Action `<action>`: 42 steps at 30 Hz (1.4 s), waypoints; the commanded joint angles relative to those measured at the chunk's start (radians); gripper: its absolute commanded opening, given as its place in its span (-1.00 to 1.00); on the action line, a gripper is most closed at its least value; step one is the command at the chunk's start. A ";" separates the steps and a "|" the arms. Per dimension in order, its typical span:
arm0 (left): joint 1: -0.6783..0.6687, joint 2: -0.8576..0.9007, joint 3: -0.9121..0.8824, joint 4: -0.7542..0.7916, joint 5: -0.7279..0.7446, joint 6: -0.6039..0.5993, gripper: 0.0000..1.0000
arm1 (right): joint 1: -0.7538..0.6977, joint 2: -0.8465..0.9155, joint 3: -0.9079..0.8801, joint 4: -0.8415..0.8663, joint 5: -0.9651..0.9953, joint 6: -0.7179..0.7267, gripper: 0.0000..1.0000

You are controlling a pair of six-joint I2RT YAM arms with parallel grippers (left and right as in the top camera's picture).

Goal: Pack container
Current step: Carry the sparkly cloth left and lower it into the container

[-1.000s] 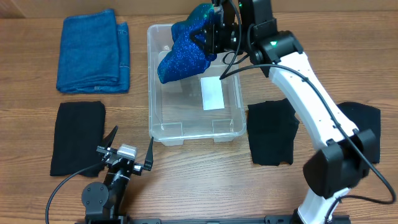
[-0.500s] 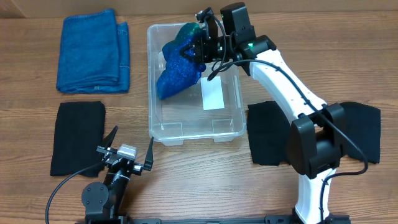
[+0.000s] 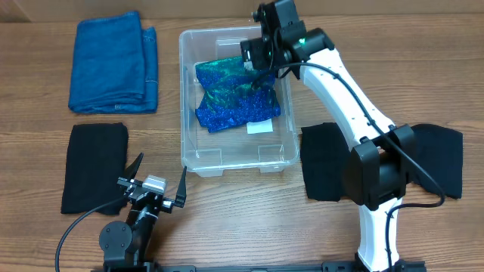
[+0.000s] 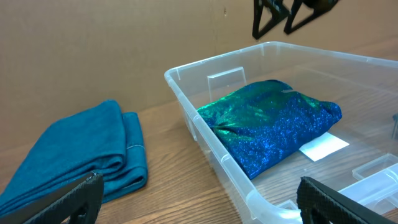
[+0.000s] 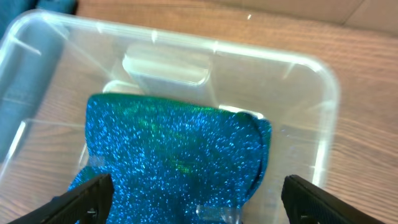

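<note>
the wooden table (image 3: 227, 227) bears the container (image 3: 227, 151) near its middle. inside lies a glittery blue-green cloth (image 3: 236, 94), partly over the white label (image 3: 261, 127). the right gripper (image 5: 199, 199) hangs above the cloth, fingers spread wide and empty. the left gripper (image 4: 199, 202) sits at the near edge, fingers also spread wide.

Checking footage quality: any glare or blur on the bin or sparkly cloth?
Overhead: sharp, evenly lit, little glare on the bin. Left wrist: the sparkly cloth is crisp, glinting green. Right wrist: softer focus, white glare on the bin's far wall.
</note>
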 commanded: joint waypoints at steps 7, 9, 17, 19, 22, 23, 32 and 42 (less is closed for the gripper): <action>0.005 -0.007 -0.004 0.000 0.001 0.019 1.00 | 0.000 -0.011 -0.093 -0.140 -0.127 0.032 -0.72; 0.005 -0.007 -0.004 0.000 0.001 0.019 1.00 | 0.003 -0.011 -0.160 -0.092 -0.132 0.062 -0.81; 0.005 -0.007 -0.003 0.000 0.001 0.019 1.00 | 0.008 0.028 -0.340 0.119 -0.203 0.080 -0.84; 0.005 -0.007 -0.004 0.000 0.001 0.019 1.00 | 0.016 0.070 -0.340 0.136 -0.220 0.080 -0.88; 0.005 -0.007 -0.004 0.000 0.001 0.019 1.00 | 0.045 0.083 -0.324 0.135 -0.076 0.080 -0.89; 0.005 -0.007 -0.004 0.000 0.001 0.019 1.00 | 0.053 0.083 -0.307 0.117 -0.037 0.079 -0.89; 0.005 -0.007 -0.004 0.000 0.001 0.019 1.00 | 0.126 0.078 -0.088 -0.041 0.154 0.077 -0.88; 0.005 -0.007 -0.004 0.000 0.001 0.019 1.00 | 0.132 0.134 -0.089 -0.037 0.079 0.106 -0.87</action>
